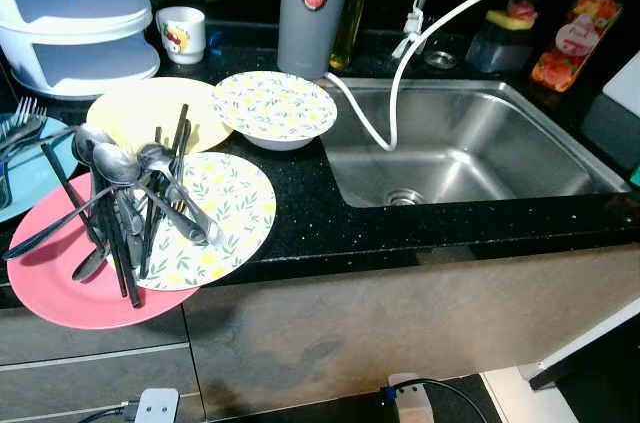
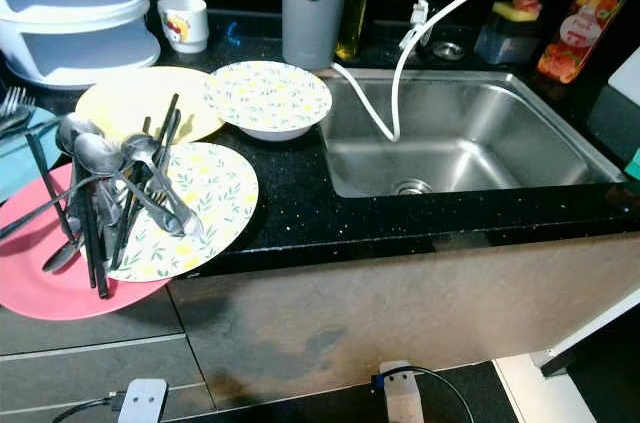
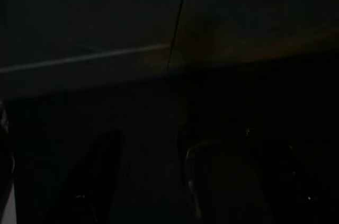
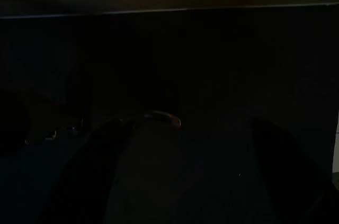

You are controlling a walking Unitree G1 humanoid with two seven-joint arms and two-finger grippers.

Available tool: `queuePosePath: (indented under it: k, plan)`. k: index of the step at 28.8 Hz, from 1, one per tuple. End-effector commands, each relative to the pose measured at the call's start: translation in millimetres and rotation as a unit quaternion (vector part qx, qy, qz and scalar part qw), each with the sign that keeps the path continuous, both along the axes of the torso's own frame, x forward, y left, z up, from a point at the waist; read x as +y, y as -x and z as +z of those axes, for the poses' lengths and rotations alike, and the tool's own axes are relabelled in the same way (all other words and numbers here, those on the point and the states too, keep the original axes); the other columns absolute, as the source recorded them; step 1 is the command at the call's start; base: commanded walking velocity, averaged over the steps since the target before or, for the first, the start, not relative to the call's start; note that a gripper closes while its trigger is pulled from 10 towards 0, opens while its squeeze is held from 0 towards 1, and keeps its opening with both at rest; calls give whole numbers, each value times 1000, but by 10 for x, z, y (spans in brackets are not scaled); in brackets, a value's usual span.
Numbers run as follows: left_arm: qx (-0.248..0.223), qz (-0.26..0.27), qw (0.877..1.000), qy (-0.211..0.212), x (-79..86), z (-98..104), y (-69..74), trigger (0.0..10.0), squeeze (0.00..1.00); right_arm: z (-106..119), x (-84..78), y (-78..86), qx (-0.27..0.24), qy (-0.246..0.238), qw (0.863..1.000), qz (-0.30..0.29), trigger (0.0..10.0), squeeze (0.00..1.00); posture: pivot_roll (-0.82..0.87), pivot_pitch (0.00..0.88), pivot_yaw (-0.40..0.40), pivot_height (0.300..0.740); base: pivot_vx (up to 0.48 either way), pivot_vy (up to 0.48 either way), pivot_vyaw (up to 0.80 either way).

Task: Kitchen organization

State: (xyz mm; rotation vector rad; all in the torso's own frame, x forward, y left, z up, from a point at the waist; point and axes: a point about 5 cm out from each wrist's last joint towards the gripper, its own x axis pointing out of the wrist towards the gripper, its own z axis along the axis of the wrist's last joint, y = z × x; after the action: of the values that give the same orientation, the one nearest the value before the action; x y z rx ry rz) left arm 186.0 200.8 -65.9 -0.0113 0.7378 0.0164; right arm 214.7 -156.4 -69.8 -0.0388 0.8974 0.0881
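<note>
Both wrist views are nearly black; the left gripper [image 3: 153,181] and right gripper [image 4: 185,176] show only as faint finger outlines, perhaps parted. The pink plate [image 1: 50,283] and blue plate [image 1: 25,178] are cut off by the frame's edge, and cutlery [image 1: 125,203] hides part of the patterned plate [image 1: 235,208].

Both arms are moving in deep shade. The left gripper [image 3: 153,181] and the right gripper [image 4: 183,176] appear as faint dark finger outlines with a wide gap between them.

A black speckled counter [image 1: 330,218] surrounds a steel sink [image 1: 470,148]; below the sink, beige cabinet fronts [image 1: 400,323]; beneath those, dark floor [image 1: 330,413].
</note>
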Motion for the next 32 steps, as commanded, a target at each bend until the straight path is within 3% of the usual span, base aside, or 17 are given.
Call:
queuePosePath:
  k: [1, 15, 24, 32]
  plan:
    - [17, 5, 1000, 6, -28, -49, 44, 10000, 0, -36, -75, 60, 16, 4, 1000, -15, 10000, 0, 82, 65, -82, 740, 0, 0, 0]
    - [37, 15, 999, -1, -62, -75, -36, 10000, 0, -30, -179, 61, 16, 10, 999, -40, 10000, 0, 71, 1, -81, 740, 0, 0, 0]
    - [51, 22, 998, -5, 20, -129, 73, 10000, 0, -35, -239, 76, 20, 13, 999, -49, 10000, 0, 70, 0, -86, 740, 0, 0, 0]
    - [59, 32, 998, -10, 159, -110, 57, 10000, 0, -32, -264, 76, 18, 14, 998, -55, 10000, 0, 70, 0, -83, 740, 0, 0, 0]
